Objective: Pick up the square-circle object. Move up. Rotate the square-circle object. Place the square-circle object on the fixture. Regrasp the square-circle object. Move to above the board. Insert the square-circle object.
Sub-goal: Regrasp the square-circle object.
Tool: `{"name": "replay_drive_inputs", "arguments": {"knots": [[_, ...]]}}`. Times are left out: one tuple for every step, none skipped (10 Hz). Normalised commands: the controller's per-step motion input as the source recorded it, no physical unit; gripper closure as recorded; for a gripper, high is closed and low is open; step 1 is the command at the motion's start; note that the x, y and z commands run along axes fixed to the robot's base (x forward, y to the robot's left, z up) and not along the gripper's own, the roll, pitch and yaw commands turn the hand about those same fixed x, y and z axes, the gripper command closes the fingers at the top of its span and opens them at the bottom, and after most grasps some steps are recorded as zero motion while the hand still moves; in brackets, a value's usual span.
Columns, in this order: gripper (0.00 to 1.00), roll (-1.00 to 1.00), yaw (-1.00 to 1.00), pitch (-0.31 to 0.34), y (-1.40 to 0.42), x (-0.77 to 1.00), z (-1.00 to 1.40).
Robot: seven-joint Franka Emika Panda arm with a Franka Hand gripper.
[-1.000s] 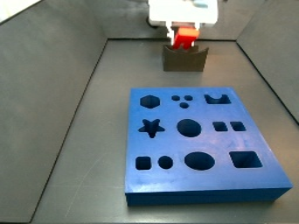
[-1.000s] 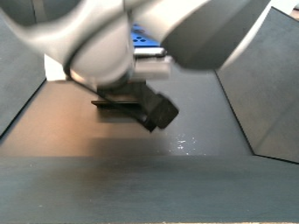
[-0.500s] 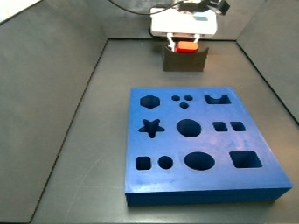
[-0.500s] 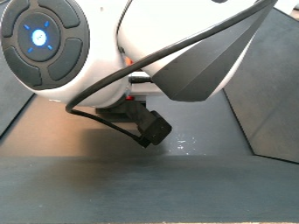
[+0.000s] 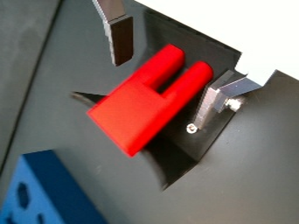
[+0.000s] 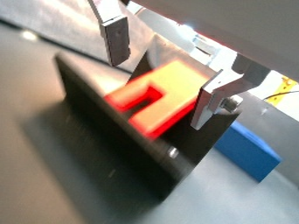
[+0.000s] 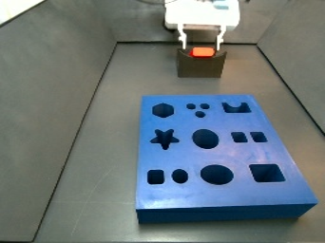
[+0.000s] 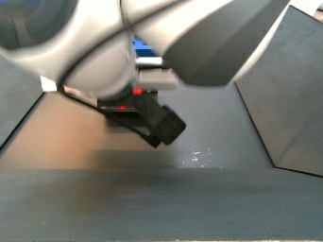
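Observation:
The red square-circle object [image 5: 146, 101] lies in the notch of the dark fixture [image 5: 177, 162], its two prongs pointing toward the wrist. My gripper [image 5: 163, 83] straddles it with the jaws open; both silver fingers [image 5: 121, 35] stand clear of the block's sides. The other wrist view shows the same: the object [image 6: 158, 96] rests on the fixture [image 6: 111, 131] between the spread gripper [image 6: 162, 83]. In a side view the gripper [image 7: 200, 40] hangs just over the fixture [image 7: 200, 66] at the far end of the floor, with the object [image 7: 200, 54] on top. The blue board [image 7: 222, 157] lies nearer.
Grey walls slope up on both sides of the floor [image 7: 89, 142]. The arm fills most of a side view, where the fixture [image 8: 158, 121] shows dark below it. A corner of the board shows in both wrist views [image 5: 30, 188] [image 6: 251, 149].
The gripper opened and released the red object onto the fixture. The object now rests in the notch and the fingers have spread away from it.

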Motion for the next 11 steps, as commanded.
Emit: {"name": "replay_drive_inputs", "arguments": {"knots": [[0.00,0.05,0.02,0.025,0.00,-0.04,1.00],[0.00,0.05,0.01,0.037,0.00,-0.04,0.87],[0.00,0.04,0.01,0.049,0.00,-0.03,0.69],[0.00,0.04,0.01,0.057,0.00,-0.03,0.50],[0.00,0.04,0.00,0.064,0.00,-0.03,0.32],[0.00,1.00,0.02,0.061,-0.99,-0.09,1.00],[0.00,1.00,0.02,0.060,-1.00,-0.08,0.96],[0.00,1.00,0.02,0.051,-1.00,-0.10,0.94],[0.00,1.00,0.02,0.041,-1.00,-0.13,0.88],[0.00,1.00,0.02,0.038,-0.86,-0.11,0.70],[0.00,1.00,0.02,0.036,-0.68,-0.07,0.47]]}}
